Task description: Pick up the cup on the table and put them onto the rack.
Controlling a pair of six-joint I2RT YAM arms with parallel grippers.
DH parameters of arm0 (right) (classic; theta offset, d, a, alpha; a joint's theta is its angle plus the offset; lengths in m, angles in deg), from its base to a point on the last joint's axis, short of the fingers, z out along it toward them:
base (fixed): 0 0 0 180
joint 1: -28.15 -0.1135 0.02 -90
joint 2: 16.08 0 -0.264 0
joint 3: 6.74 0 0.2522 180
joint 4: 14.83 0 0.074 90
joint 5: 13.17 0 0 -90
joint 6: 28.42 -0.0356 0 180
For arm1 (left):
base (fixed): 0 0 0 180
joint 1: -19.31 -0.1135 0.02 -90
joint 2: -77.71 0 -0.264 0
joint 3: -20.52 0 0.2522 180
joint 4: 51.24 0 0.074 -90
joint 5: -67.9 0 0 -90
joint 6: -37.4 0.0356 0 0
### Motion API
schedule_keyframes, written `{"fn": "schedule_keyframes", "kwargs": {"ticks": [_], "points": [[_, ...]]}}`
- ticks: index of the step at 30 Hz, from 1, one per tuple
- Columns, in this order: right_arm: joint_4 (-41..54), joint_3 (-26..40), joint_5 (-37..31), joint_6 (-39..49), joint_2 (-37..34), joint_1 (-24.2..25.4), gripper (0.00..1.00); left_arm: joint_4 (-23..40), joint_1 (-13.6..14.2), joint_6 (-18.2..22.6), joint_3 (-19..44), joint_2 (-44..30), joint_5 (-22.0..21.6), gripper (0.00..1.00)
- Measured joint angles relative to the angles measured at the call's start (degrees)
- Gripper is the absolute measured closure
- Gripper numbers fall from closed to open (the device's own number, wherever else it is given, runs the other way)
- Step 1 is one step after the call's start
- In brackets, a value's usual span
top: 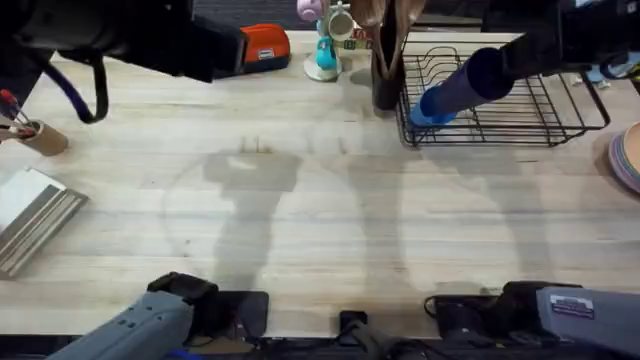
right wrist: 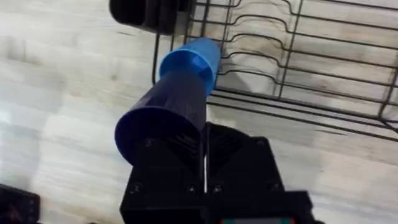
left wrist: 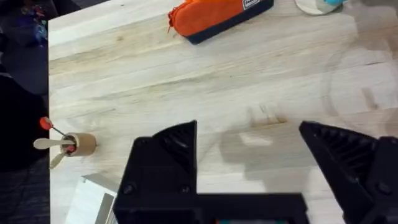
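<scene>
Black utensil holder — beside rack

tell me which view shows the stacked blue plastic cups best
The right wrist view: the dark navy tumbler, nested in the light blue tumbler, close up. Overhead shows them smaller, over the black wire rack.

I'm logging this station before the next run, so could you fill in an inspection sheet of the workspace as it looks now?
Surface: pale wooden table, bare in the middle.
Job's things: two stacked cups, dark navy cup with light blue cup at its far end, tilted over the edge of the black wire rack.
Clutter: orange pouch, mug stand, utensil holder, plates.
Grippers: left gripper open above the table; right gripper shut on the navy cup.
Cables: dark loop under the left arm.
Surroundings: dark floor and some objects beyond the table's edge.
</scene>
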Motion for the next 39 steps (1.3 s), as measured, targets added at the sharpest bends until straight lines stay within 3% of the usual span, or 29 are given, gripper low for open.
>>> {"fn": "schedule_keyframes", "kwargs": {"ticks": [39], "points": [[-2.4,0.0,-2.5,0.0,-3.9,-0.7,0.969,0.0,0.0,0.0,0.0,0.0,0.0,0.008]]}}
